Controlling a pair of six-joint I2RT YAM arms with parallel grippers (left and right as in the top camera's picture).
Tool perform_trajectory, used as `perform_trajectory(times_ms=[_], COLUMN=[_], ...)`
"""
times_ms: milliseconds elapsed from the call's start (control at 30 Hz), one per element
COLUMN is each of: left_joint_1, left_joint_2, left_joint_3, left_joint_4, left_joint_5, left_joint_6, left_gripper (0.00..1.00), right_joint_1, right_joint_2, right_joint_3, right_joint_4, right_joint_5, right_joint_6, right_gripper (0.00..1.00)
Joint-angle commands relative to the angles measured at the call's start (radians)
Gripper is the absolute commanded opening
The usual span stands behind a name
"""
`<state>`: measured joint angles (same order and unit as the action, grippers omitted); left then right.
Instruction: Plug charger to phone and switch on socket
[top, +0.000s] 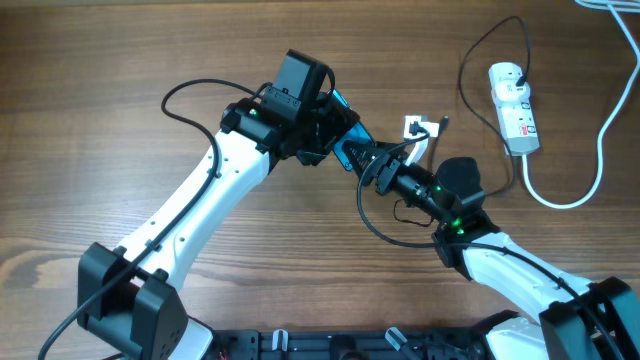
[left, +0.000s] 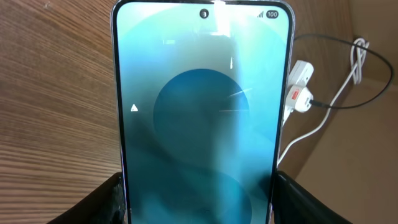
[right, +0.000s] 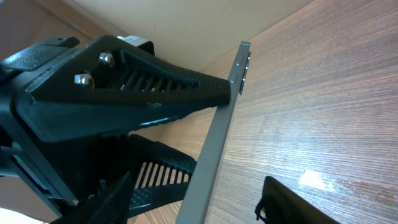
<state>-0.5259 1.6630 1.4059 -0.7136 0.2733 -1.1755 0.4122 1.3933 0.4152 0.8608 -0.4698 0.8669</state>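
**K:** At mid-bench (top: 110, 70), who's holding what?

**R:** Phone (left: 202, 112) is sitting in the left jaws. They're gripping its lower end, one finger (left: 102, 202) pressing each long side. Screen is glowing cyan-green, facing the left wrist camera.

**K:** Right side?

**R:** Right arm (top: 500, 255) is reaching in from the lower right, with the right jaws sitting at the phone's near end. Right wrist view is showing the phone edge-on, running between the two fingers (right: 292, 202), with a gap showing on both sides. So they're standing open, touching nothing.

**K:** Socket?

**R:** Socket (top: 515, 110) is lying at the far right of the bench, well apart from the phone, with a white adapter sitting in its far end.

**K:** Charger?

**R:** Charger (top: 462, 72) is looping off the adapter as a thin black cable, trailing back toward the right arm. Tip is looking like it's lying on the bench just beyond the right jaws, apart from the phone. Too small to be sure. Can't tell how the switch is sitting.
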Motion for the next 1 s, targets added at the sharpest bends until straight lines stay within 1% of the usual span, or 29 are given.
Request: perform_trajectory(times_ms=[0,333,500,633,667,900,967], left_joint_1=[-0.006,-0.055,-0.055,-0.055,-0.055,-0.055,-0.055], left_joint_2=[-0.027,-0.027,-0.027,-0.027,-0.027,-0.027,-0.027], left_joint_3=[0.021,0.021,0.021,0.021,0.021,0.021,0.021], left_joint_4=[0.008,0.006,-0.012,-0.012,-0.012,-0.012,-0.012], left_joint_5=[-0.01,-0.01,-0.01,-0.01,-0.01,-0.01,-0.01], left_joint_6=[-0.061,-0.07,-0.067,-0.067,-0.067,-0.067,-0.067], left_gripper=[0.21,0.2,0.2,0.21,0.21,0.21,0.21], right_joint_1=[0.007,0.007,0.006,0.007,0.007,0.006,0.006], right_joint_2=[0.011,0.011,0.011,0.011,0.011,0.011,0.011], right_joint_3=[0.013,0.013,0.013,0.013,0.013,0.013,0.013], right_joint_4=[0.0,-0.029,-0.031,-0.031,-0.031,-0.031,-0.031], right_joint_5=[0.01,0.006,-0.001,-0.002,-0.002,-0.028,-0.037], right_joint_6=[0.0,0.0,0.012,0.027,0.027,0.027,0.028], right_gripper=[0.63,0.48,0.43,0.42,0.39,0.33,0.29])
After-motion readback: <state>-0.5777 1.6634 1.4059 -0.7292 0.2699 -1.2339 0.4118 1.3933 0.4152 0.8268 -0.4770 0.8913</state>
